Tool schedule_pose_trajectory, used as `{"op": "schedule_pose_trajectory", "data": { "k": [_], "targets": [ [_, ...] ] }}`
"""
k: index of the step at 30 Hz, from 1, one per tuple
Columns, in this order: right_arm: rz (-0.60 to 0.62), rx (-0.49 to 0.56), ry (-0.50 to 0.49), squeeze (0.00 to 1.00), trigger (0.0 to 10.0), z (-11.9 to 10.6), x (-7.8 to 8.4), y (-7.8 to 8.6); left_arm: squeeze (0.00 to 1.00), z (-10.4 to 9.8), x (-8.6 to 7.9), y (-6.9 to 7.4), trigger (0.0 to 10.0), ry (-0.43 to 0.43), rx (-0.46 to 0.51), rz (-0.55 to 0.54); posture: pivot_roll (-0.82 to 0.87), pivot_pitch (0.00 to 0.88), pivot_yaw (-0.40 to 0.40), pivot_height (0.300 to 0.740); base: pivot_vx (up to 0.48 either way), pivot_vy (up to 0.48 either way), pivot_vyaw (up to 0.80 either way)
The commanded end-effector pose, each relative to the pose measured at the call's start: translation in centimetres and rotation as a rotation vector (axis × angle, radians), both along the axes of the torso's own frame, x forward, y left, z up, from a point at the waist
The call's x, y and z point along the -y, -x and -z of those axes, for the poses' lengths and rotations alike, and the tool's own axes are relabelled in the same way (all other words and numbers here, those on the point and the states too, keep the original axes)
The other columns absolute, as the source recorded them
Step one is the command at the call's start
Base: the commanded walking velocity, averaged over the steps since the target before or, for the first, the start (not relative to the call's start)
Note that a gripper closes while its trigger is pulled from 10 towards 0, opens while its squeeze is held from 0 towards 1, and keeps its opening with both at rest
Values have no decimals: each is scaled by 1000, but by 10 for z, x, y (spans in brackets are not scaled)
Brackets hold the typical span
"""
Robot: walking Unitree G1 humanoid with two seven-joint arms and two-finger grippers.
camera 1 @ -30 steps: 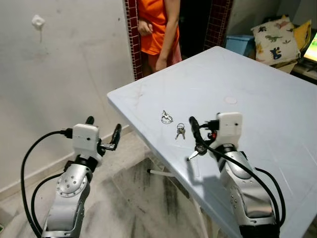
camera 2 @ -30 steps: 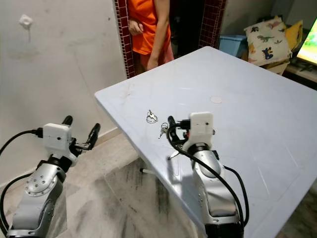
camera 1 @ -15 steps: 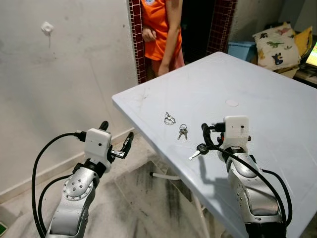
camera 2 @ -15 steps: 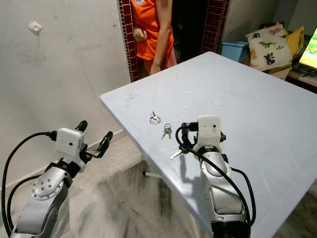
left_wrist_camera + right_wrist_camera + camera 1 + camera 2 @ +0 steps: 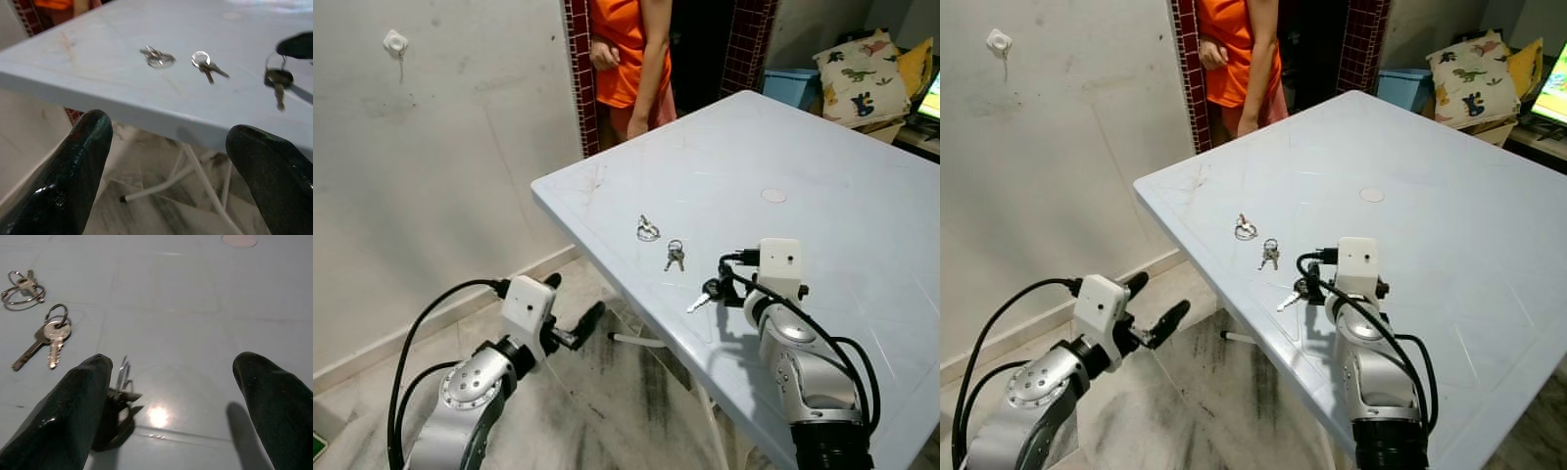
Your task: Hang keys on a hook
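Jaws: both pairs apart. My right gripper [image 5: 717,290] has lowered to the table [image 5: 862,186], a key set [image 5: 119,390] lying beside one finger. Two key rings at its 11 o'clock: nearer [image 5: 674,255], farther [image 5: 648,230].

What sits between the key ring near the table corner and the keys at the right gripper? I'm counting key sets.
One more set, between the key ring and the keys at the right gripper, seen in the left eye view.

The table [image 5: 822,147] looks like smooth, slightly glossy pale-blue plastic. The keys [image 5: 673,257] and their rings are shiny metal. The wall [image 5: 440,157] is matt, scuffed plaster.
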State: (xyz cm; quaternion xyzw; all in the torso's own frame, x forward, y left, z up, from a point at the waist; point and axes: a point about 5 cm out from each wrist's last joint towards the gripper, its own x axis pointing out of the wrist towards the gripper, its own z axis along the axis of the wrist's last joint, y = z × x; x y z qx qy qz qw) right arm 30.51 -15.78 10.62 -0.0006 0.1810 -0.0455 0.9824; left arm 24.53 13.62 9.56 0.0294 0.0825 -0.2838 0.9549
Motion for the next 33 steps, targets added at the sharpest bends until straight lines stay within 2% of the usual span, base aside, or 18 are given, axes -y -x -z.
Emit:
{"op": "schedule_pose_trajectory", "data": {
  "k": [1,5,7,13,17,30,31,32,33],
  "targets": [
    [-3,5,-9,0,10000,-3,0,-2,0,-4,1,0,10000,-21,8,26,-9,0,26,740,0,0,0],
    [19,97,56,0,10000,-17,7,-5,0,-5,0,1,10000,-6,0,8,-12,0,27,740,0,0,0],
    [12,106,41,0,10000,-20,5,-5,0,-5,0,3,10000,-7,-3,13,-15,0,29,740,0,0,0],
    [-56,27,-11,0,10000,-7,-10,5,0,-5,3,7,10000,-8,-17,41,-17,0,27,740,0,0,0],
    [-78,11,-24,0,10000,-4,-13,6,0,-6,6,7,10000,-8,-17,54,-15,0,25,740,0,0,0],
    [-107,-24,5,0,10000,7,-16,-5,0,-10,13,5,10000,-13,-11,94,-11,0,25,740,0,0,0],
    [-107,-25,5,0,9294,8,-17,-7,0,-10,14,5,10000,-12,-10,96,-12,0,25,740,0,0,0],
    [-106,-25,3,0,3804,8,-16,-8,0,-10,15,6,10000,-11,-10,97,-10,0,24,740,0,0,0],
    [-101,-27,-4,0,2471,8,-16,-11,0,-9,16,7,10000,-9,-10,101,-9,0,23,740,0,0,0]
  ]
}}
